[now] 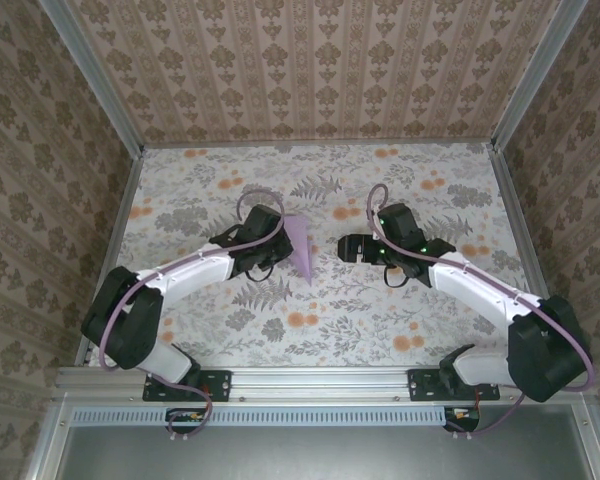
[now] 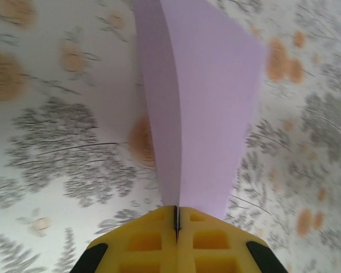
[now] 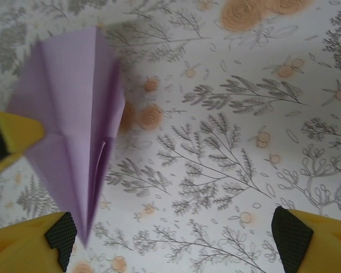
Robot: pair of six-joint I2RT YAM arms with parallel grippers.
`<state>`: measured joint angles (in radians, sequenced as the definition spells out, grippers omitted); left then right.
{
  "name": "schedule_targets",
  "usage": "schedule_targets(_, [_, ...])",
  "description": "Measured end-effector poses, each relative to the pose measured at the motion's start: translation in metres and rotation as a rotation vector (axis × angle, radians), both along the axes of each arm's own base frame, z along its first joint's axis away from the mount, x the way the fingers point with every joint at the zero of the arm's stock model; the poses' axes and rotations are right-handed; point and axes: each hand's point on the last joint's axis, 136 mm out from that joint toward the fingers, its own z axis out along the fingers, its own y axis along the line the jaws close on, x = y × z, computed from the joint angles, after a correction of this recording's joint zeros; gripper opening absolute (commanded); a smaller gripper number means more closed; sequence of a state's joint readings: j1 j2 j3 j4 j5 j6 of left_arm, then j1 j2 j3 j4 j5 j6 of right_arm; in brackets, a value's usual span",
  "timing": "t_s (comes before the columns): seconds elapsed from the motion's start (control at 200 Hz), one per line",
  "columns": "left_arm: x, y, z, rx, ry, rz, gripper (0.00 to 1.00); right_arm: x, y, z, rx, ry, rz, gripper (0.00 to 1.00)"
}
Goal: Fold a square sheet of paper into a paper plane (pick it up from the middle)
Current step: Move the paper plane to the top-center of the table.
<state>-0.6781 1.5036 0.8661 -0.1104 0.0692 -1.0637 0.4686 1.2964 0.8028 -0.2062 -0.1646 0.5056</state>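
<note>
The square sheet of paper, lilac-purple, is folded into a narrow pointed paper plane (image 1: 301, 247) with a centre crease. It hangs above the table's middle. My left gripper (image 1: 279, 246) is shut on it: in the left wrist view the yellow jaws (image 2: 177, 220) meet on the crease and the paper plane (image 2: 207, 102) fans out ahead. My right gripper (image 1: 344, 248) stands open just right of the paper, apart from it. In the right wrist view the paper plane (image 3: 74, 125) is at the left with its tip pointing down, beside my wide-open right gripper (image 3: 173, 239). A left fingertip (image 3: 11, 136) shows there too.
The floral-patterned table (image 1: 380, 320) is walled by a patterned backdrop and an aluminium frame (image 1: 320, 380) along the near edge. Both arms reach in from the bases towards the middle, facing each other.
</note>
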Motion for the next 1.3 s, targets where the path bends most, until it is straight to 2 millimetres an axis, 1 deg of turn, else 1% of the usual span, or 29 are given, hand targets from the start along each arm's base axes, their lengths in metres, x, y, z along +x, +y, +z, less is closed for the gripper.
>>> schedule_targets(0.105, [0.001,-0.017,0.003,-0.098,-0.030,-0.076,0.00,-0.001,0.007,0.003,0.027,0.001,0.002,0.87])
schedule_targets(0.195, [0.003,-0.028,0.006,-0.145,-0.051,-0.126,0.00,-0.004,0.015,0.002,0.042,0.010,0.012,0.81])
schedule_targets(0.3, [0.003,-0.036,0.005,-0.172,-0.061,-0.166,0.00,-0.008,0.027,-0.010,0.035,0.056,0.032,0.73])
schedule_targets(0.405, [0.004,-0.040,-0.004,-0.176,-0.048,-0.185,0.00,-0.008,0.044,-0.024,0.019,0.102,0.062,0.64])
schedule_targets(0.48, [0.003,-0.038,-0.017,-0.169,-0.027,-0.184,0.00,-0.009,0.054,-0.030,0.011,0.123,0.081,0.57])
schedule_targets(0.585, [-0.002,-0.029,-0.041,-0.144,0.018,-0.170,0.00,-0.008,0.066,-0.037,0.010,0.151,0.094,0.49])
schedule_targets(0.68, [-0.009,-0.020,-0.058,-0.121,0.052,-0.158,0.00,-0.007,0.077,-0.045,0.005,0.174,0.104,0.46])
schedule_targets(0.75, [-0.012,-0.014,-0.065,-0.113,0.064,-0.149,0.00,-0.009,0.083,-0.052,0.002,0.197,0.112,0.44])
schedule_targets(0.895, [-0.015,-0.008,-0.072,-0.118,0.075,-0.128,0.00,-0.017,0.097,-0.065,0.004,0.244,0.152,0.38])
schedule_targets(1.04, [-0.011,-0.008,-0.072,-0.130,0.068,-0.116,0.00,-0.020,0.109,-0.063,0.013,0.249,0.184,0.35])
schedule_targets(1.15, [-0.009,-0.008,-0.071,-0.136,0.060,-0.116,0.00,-0.018,0.115,-0.062,0.019,0.248,0.194,0.35])
schedule_targets(1.3, [-0.008,-0.008,-0.070,-0.138,0.057,-0.113,0.00,-0.016,0.117,-0.069,0.006,0.267,0.193,0.37])
